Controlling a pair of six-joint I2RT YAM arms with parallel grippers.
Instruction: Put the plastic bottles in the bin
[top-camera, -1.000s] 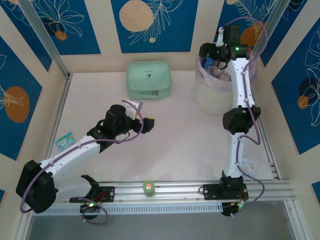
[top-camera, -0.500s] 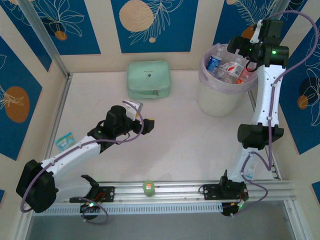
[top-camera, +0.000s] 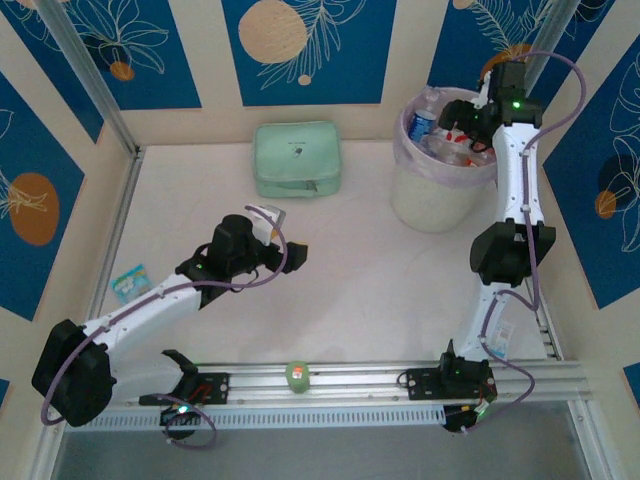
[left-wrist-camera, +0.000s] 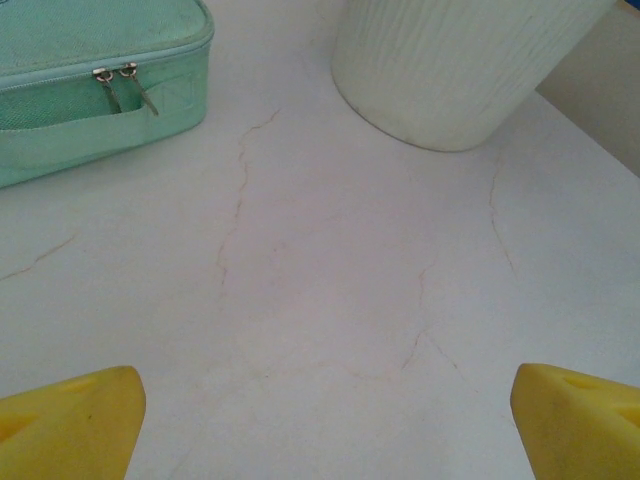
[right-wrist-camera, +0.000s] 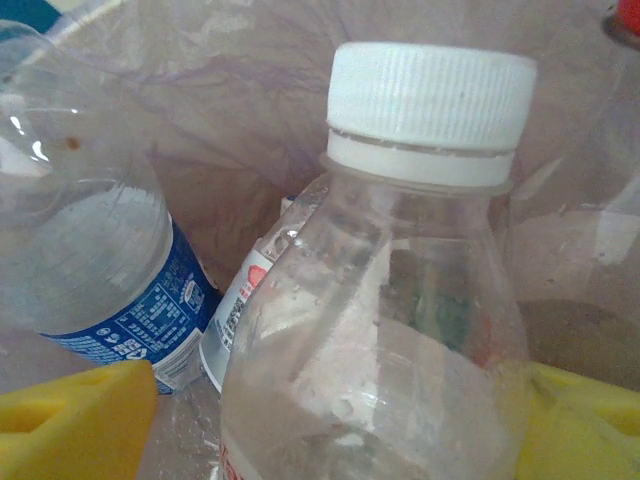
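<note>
The bin (top-camera: 432, 195), whitish with a lilac liner, stands at the back right and holds several plastic bottles (top-camera: 424, 120). My right gripper (top-camera: 456, 118) hangs over its mouth. In the right wrist view it (right-wrist-camera: 335, 430) is open around a clear white-capped bottle (right-wrist-camera: 400, 290): the bottle leans on the right finger and a gap shows at the left finger (right-wrist-camera: 75, 420). Behind it lie a blue-labelled bottle (right-wrist-camera: 110, 290) and a red-and-white-labelled one (right-wrist-camera: 238, 305). My left gripper (top-camera: 290, 240) is open and empty above bare table; the bin's wall (left-wrist-camera: 460, 70) lies ahead of it.
A mint green zipped case (top-camera: 297, 160) (left-wrist-camera: 80, 90) sits at the back middle. A small blue packet (top-camera: 128, 282) lies near the left wall. A green round item (top-camera: 297, 375) rests on the front rail. A small whitish item (top-camera: 498, 332) lies beside the right arm's lower link.
The right arm swung out to the bin's far right rim and came back over the bin's inside. The left arm has stayed put.
</note>
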